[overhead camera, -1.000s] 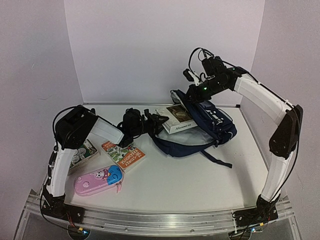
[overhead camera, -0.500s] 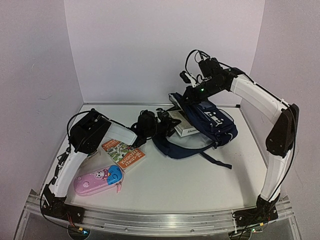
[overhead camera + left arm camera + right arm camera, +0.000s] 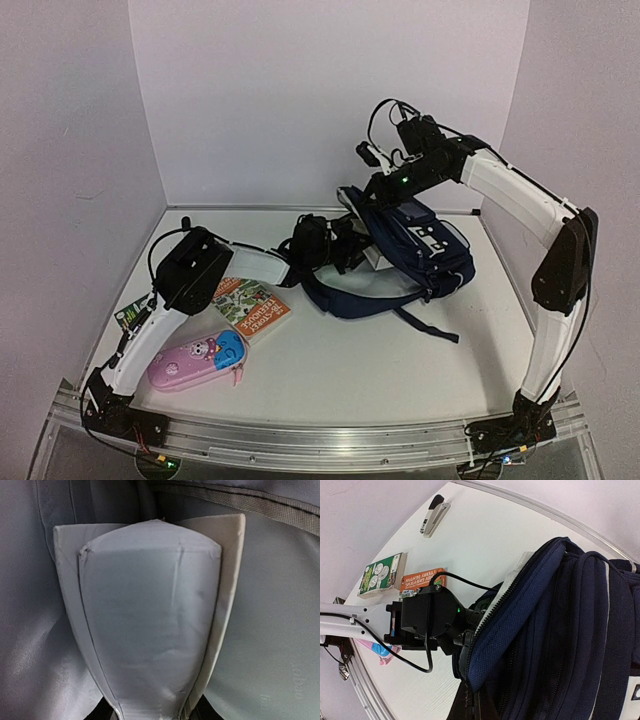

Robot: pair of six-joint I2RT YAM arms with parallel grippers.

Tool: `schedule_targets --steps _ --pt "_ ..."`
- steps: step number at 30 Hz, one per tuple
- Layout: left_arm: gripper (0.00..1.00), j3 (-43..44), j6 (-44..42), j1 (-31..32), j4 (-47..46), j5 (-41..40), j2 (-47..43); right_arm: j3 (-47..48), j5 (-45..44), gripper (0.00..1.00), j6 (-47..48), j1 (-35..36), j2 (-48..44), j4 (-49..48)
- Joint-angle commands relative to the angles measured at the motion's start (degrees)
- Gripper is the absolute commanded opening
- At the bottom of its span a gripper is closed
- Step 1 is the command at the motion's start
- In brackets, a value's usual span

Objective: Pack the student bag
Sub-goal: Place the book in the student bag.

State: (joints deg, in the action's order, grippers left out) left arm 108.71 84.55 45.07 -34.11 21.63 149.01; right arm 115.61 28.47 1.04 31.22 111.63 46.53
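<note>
Found the large navy-blue fabric student bag [image 3: 425,255] lying at the back right of the white table [image 3: 350,370], mouth facing left. Saw the right gripper [image 3: 378,188] pinched together on the bag's upper rim, holding it raised. Saw the left gripper [image 3: 345,245] inside that mouth, clamped on a flat white book [image 3: 150,620] amid grey lining. Noted a pink-and-blue pencil case [image 3: 198,358] and an orange-green paperback [image 3: 252,308] lying by the left arm, apart from the bag.

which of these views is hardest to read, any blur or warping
Left wrist view is hardest: dim, grey and soft, filled by a pale book inside the student bag. Right wrist view is sharp but fisheye-bent, the table edge curving. Top external view is evenly lit, shadows soft.
</note>
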Motion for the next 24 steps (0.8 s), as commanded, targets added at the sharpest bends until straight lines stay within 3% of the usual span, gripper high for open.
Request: schedule_targets --steps 1,6,13,20,24 --pt "0.05 3.55 -3.50 0.69 -0.75 5.84 0.22 2.94 3.51 0.00 3.83 0.96 -1.55 -4.96" --pt "0.08 4.60 -5.73 1.42 0.93 7.72 0.07 3.13 4.49 0.00 4.38 0.95 -0.17 -5.04" --pt "0.49 -1.64 -6.79 1.08 1.48 6.28 -3.83 3.11 3.36 0.00 5.72 0.45 -0.04 -4.96" --pt "0.89 -8.60 -17.48 0.90 18.00 -2.36 -16.12 0.03 4.69 0.00 5.87 -3.01 -2.24 -5.06" --pt "0.95 -11.68 -20.02 0.91 20.92 -6.10 -20.61 -1.40 4.97 0.00 6.51 -4.96 -3.41 -5.01"
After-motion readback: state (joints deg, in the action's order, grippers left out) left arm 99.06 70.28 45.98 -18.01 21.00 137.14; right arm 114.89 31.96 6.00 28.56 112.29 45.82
